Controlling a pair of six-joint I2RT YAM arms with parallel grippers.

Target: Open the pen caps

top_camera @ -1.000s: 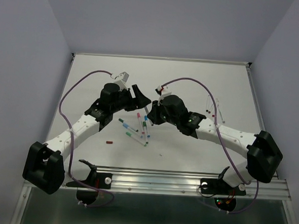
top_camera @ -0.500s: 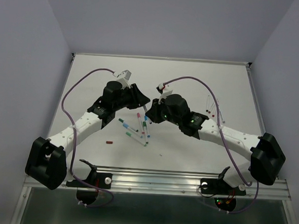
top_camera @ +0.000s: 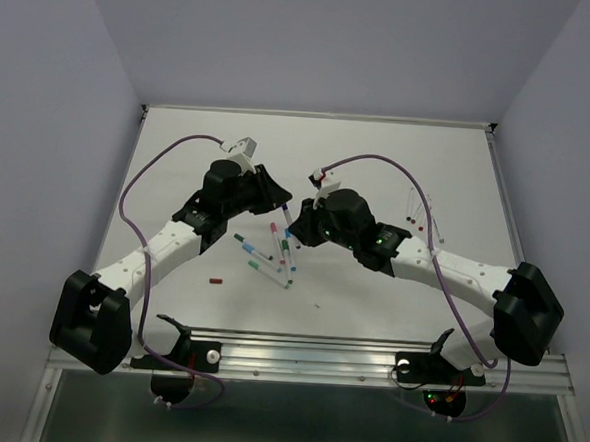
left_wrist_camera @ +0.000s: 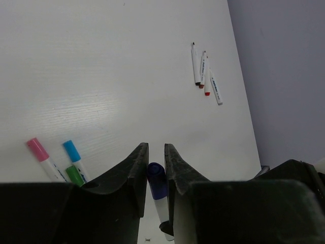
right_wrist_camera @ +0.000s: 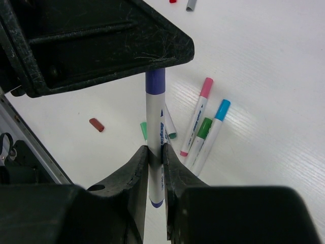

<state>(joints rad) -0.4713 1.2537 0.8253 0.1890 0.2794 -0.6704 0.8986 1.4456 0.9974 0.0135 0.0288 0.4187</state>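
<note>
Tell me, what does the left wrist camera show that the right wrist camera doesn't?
Only left wrist: a cluster of uncapped pens lying far off. Only right wrist: a loose red cap, and the right gripper clamped on the pen. Both: the purple cap pinched in the left gripper, plus the pink cap, blue cap and green cap.

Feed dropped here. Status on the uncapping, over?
Right gripper shut on pen barrel. Left gripper shut on its purple cap. Nothing blocking the pull.

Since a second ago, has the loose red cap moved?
No. The red cap lies in the same spot, left of the pens, with the same gap to the front rail.
</note>
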